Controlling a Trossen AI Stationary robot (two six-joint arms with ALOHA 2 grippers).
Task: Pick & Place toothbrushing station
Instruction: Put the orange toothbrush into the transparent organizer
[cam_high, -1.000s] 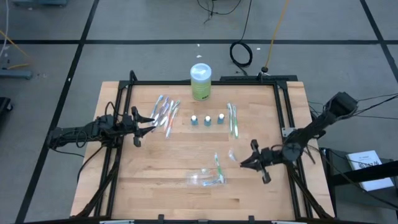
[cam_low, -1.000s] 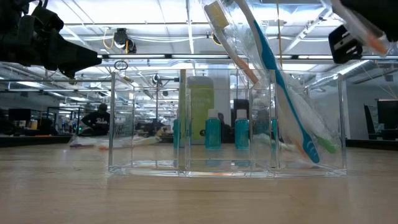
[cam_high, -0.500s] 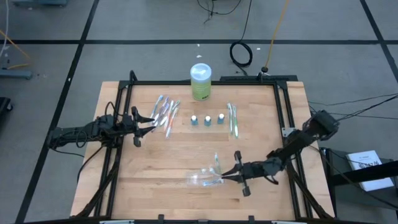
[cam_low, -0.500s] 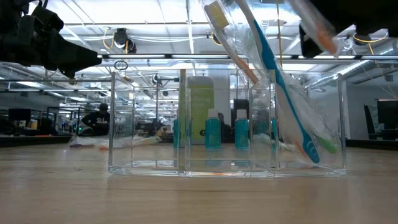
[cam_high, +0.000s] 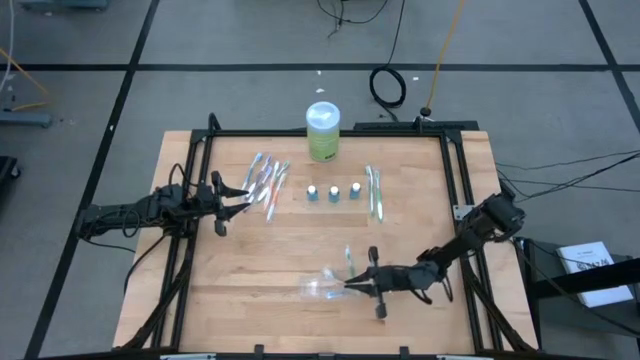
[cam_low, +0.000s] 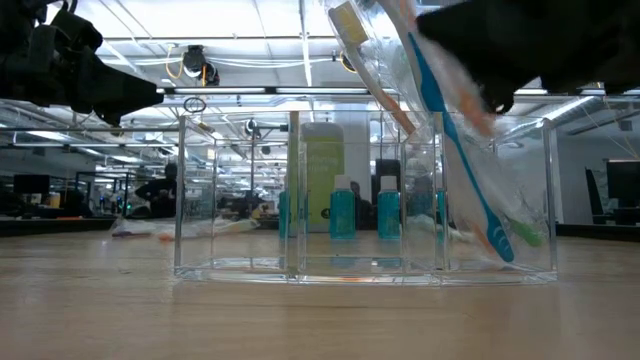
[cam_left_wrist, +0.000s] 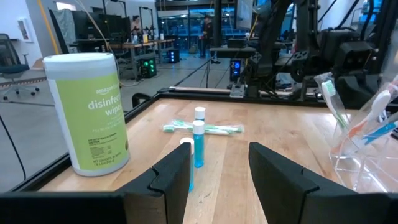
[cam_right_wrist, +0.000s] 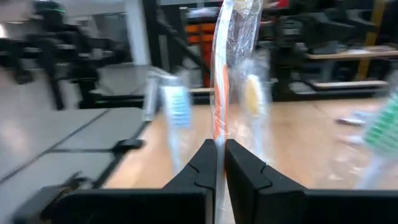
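Wooden table (cam_high: 250, 300) on a black frame, grey floor around it, cable coil beyond the far edge.

Right gripper (cam_high: 352, 283) reaches in low from the right, at the right side of the clear plastic organizer (cam_high: 332, 287) near the table's near edge. Its fingers (cam_right_wrist: 203, 169) are pinched on a wrapped orange toothbrush (cam_right_wrist: 222, 93), which stands upright between them in the right wrist view. In the low view that brush (cam_low: 470, 105) shows blurred, tilted over the organizer's right compartment (cam_low: 495, 190), where a blue toothbrush (cam_low: 455, 150) and others already lean (can't tell whether the held one has entered the compartment).

Left gripper (cam_high: 243, 194) waits at the table's left side, fingers (cam_left_wrist: 168, 177) spread apart with nothing between them, just beside the pile of wrapped toothbrushes (cam_high: 267, 180).

Three small blue tubes (cam_high: 333, 192) stand in a row mid-table, on the far half. Two more wrapped toothbrushes (cam_high: 375, 190) lie just right of them. Green-and-white wipes canister (cam_high: 322, 131) stands at the far edge, centre.
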